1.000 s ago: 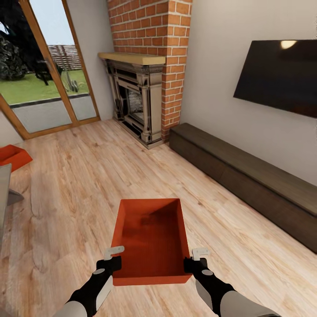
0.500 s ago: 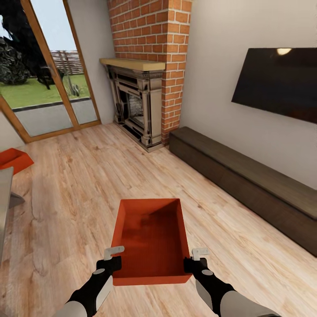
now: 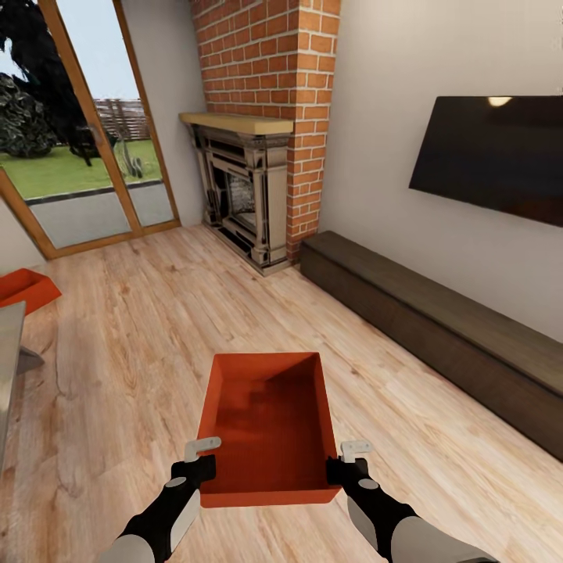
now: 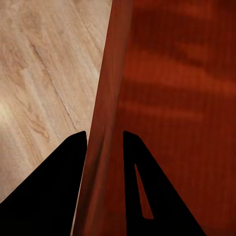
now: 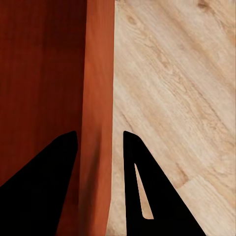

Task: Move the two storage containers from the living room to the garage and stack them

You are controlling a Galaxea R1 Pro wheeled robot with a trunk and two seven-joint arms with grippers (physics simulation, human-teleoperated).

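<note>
I hold one orange-red open-topped storage container in front of me, above the light wood plank floor of the living room. My left gripper is shut on its left wall, one finger on each side. My right gripper is shut on its right wall the same way. The container is empty. The second storage container sits on the wood floor at the far left, partly cut off by the view's edge.
A brick fireplace stands ahead. A long dark low cabinet runs along the right wall under a wall-mounted screen. Glass doors at the left show a garden. A grey furniture edge juts in at far left.
The view has shifted: the fireplace, screen and second container sit slightly lower. The held container and both grippers keep their place in the picture.
</note>
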